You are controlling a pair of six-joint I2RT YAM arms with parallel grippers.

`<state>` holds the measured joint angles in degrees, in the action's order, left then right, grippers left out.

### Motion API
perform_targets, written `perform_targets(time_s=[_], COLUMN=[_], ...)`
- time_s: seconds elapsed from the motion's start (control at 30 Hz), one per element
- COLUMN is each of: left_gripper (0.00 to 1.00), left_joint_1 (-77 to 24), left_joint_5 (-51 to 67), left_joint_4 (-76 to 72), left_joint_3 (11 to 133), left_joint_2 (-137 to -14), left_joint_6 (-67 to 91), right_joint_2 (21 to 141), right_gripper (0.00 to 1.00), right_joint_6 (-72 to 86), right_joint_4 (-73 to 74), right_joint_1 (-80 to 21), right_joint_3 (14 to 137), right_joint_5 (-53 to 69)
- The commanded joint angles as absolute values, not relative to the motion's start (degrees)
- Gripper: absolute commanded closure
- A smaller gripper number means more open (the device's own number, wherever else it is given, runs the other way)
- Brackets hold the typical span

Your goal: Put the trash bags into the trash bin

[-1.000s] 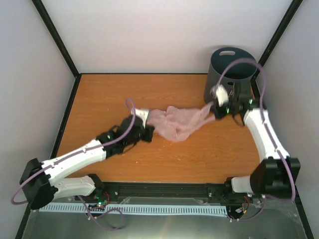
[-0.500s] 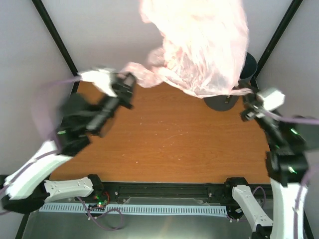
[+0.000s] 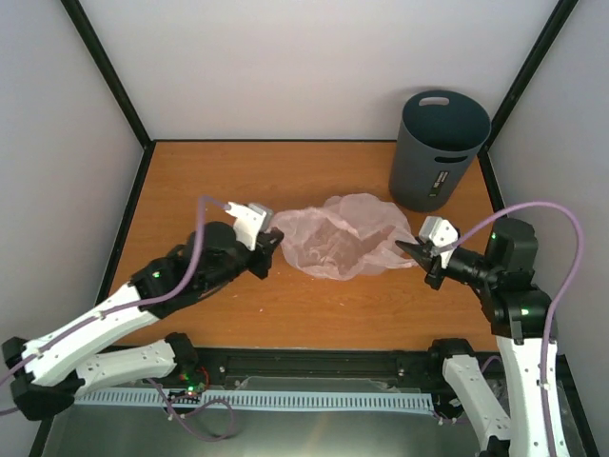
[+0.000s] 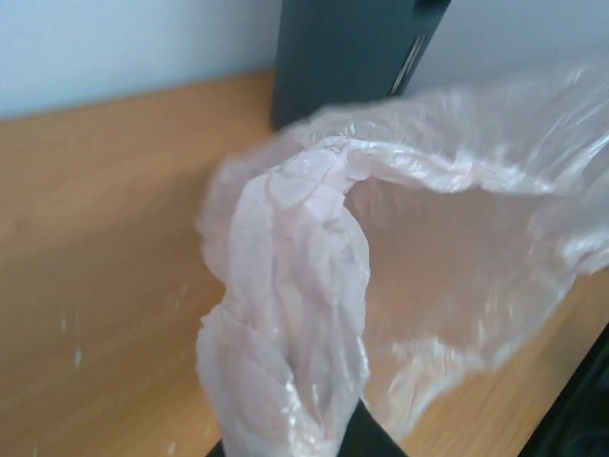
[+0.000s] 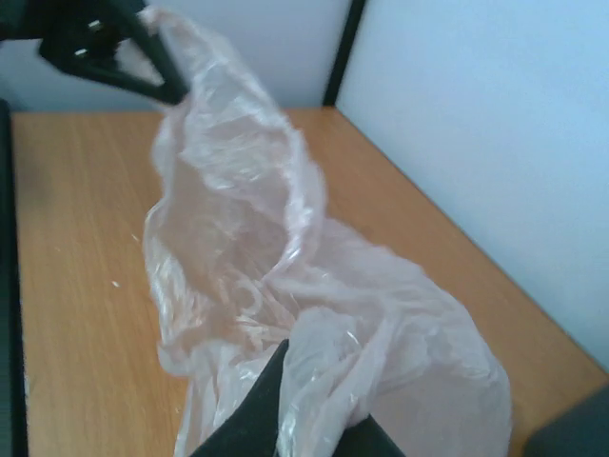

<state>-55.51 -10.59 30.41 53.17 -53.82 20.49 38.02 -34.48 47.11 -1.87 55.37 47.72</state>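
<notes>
The pale-pink translucent trash bag (image 3: 344,236) hangs spread between my two grippers over the middle of the table. My left gripper (image 3: 269,240) is shut on its left end, which shows as a bunched twist in the left wrist view (image 4: 285,314). My right gripper (image 3: 411,249) is shut on its right end, seen gathered between the dark fingers in the right wrist view (image 5: 324,381). The dark grey trash bin (image 3: 438,148) stands upright at the back right corner, beyond the bag; it also shows in the left wrist view (image 4: 343,52).
The orange table (image 3: 190,181) is enclosed by white walls with black corner posts (image 3: 105,71). The left gripper shows at the top left of the right wrist view (image 5: 105,43). A metal rail (image 3: 314,367) runs along the near edge.
Both arms swung the bag high up half a second ago and have brought it back down to well above the table. The bag is now puffed open instead of lying flat and stretched.
</notes>
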Motion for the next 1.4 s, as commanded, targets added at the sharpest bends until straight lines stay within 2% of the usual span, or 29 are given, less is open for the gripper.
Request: perform_targets(time_s=[0.0,0.1,0.23,0.37,0.43,0.57,0.67,0.73,0.8,0.87,0.93,1.0,1.03,1.1,1.17,1.3,1.37], left_gripper=[0.99,0.99,0.99,0.99,0.99,0.99,0.99,0.99,0.99,0.99,0.99,0.99,0.99,0.99,0.99,0.99,0.99], left_joint_1=[-55.90,-55.90,-53.92,-44.09,-40.24,-39.48,-41.50,-43.02,-43.39,-43.61,-43.81,-43.80,-43.69,-43.51,-43.66,-44.37,-44.47], left_joint_5=[-11.52,-14.06,-16.93,-7.56,-7.38,-12.52,-18.84,-19.45,-14.54,-10.84,-11.10,-12.99,-11.38,-8.13,-3.22,6.77,8.50], left_joint_4=[29.84,29.55,26.53,23.13,23.23,28.30,30.02,26.41,20.87,17.65,20.78,27.00,31.25,36.13,36.91,31.81,31.85], left_joint_3=[56.48,58.19,58.45,61.99,69.02,94.72,113.48,119.19,114.31,102.89,89.80,75.93,67.69,60.46,56.76,55.67,56.92], left_joint_2=[-51.60,-52.28,-56.35,-65.05,-69.61,-75.51,-76.48,-74.88,-70.60,-66.25,-64.68,-66.07,-67.87,-69.13,-64.57,-52.47,-49.98], left_joint_6=[20.66,21.82,22.96,24.15,22.59,16.23,11.26,7.71,5.09,4.99,7.49,11.96,14.23,16.23,16.86,18.69,18.61], right_joint_2=[40.46,43.59,49.71,62.88,70.92,82.58,82.14,78.32,71.61,63.47,57.66,58.00,61.54,68.36,70.88,56.48,46.86], right_gripper=[0.97,0.97,0.97,0.97,0.97,0.97,0.97,0.97,0.97,0.97,0.97,0.97,0.97,0.97,0.97,0.97,0.97], right_joint_6=[-33.37,-28.42,-18.08,-15.41,-16.42,-17.67,-15.13,-12.40,-11.41,-12.17,-14.88,-18.00,-21.11,-24.55,-27.51,-31.51,-31.31], right_joint_4=[53.80,50.42,38.48,33.21,35.11,44.66,44.90,39.88,31.79,22.32,17.07,18.27,21.85,30.59,39.03,45.96,46.05], right_joint_1=[-1.85,-1.85,-1.86,-1.85,-1.85,-1.77,-1.77,-1.76,-1.76,-1.76,-1.90,-2.66,-3.19,-3.13,-2.85,-2.98,-2.99], right_joint_3=[57.19,58.17,57.85,63.37,71.84,103.54,120.94,124.68,119.44,105.01,88.88,74.62,67.92,63.21,60.68,54.74,54.20], right_joint_5=[55.72,53.99,43.58,36.41,33.27,30.15,32.02,30.47,31.20,34.80,38.57,35.35,29.69,24.26,27.22,40.78,41.79])
